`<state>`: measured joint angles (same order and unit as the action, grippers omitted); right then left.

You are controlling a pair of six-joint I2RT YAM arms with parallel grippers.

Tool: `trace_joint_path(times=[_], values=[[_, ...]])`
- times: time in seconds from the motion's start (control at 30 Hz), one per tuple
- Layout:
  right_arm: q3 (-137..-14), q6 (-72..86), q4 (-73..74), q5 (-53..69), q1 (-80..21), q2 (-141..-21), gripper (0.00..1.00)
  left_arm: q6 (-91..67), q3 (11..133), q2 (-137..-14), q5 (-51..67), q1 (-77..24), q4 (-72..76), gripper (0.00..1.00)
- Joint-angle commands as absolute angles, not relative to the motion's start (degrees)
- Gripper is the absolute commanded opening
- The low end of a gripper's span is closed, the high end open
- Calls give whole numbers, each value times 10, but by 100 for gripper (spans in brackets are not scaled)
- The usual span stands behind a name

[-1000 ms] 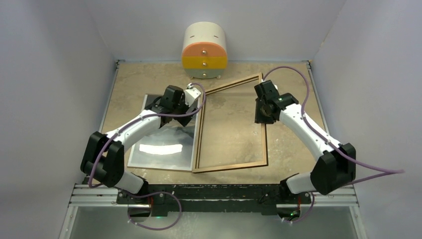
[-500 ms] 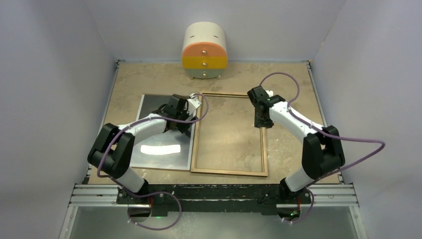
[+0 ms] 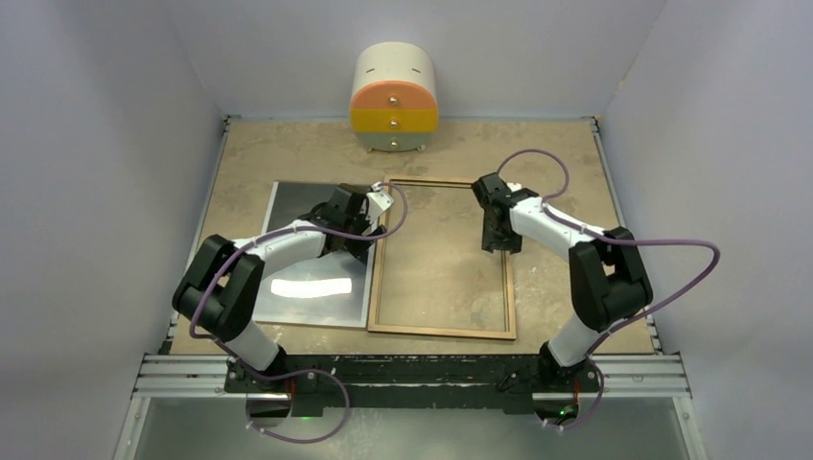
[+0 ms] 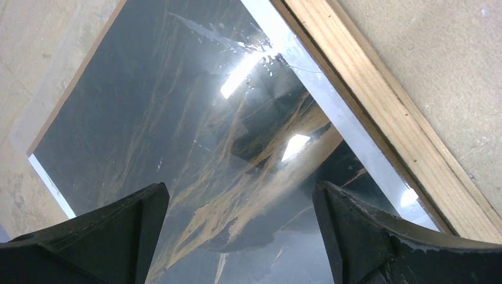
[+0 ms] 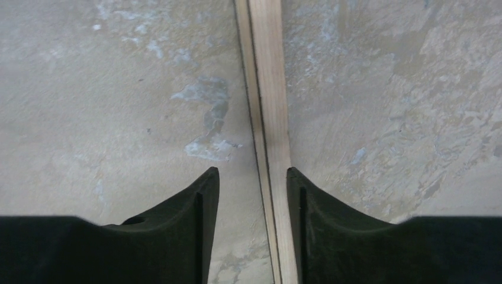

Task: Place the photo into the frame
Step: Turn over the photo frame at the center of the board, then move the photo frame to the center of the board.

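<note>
Frame (image 3: 441, 332) dropped flat since a second ago, wood side up. Its right rail runs between the fingers of my right claw (image 5: 253, 174), which is loosened, not clamping. Photo (image 3: 316, 307) lies under my left claw (image 4: 240, 189), spread wide. Drawer chest (image 3: 394, 101) beyond both. Mottled tan table (image 3: 288, 153), grey walls.

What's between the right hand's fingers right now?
The frame's right rail runs through that gap, over table; the right hand stands open around it. The right wrist view shows this.
</note>
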<state>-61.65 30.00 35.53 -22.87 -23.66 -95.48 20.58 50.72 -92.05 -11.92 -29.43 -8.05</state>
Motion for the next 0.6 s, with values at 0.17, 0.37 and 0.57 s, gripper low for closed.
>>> trace_joint_path(times=[0.17,0.37,0.57], values=[[-585,331,277,-80,-231,-905,53,192,542,-945,-122,-347,-68,100],[-548,352,241,-37,-209,-914,53,207,554,-967,-131,-374,-65,100],[-510,359,226,-47,-157,-914,52,206,586,-996,-127,-385,-71,100]])
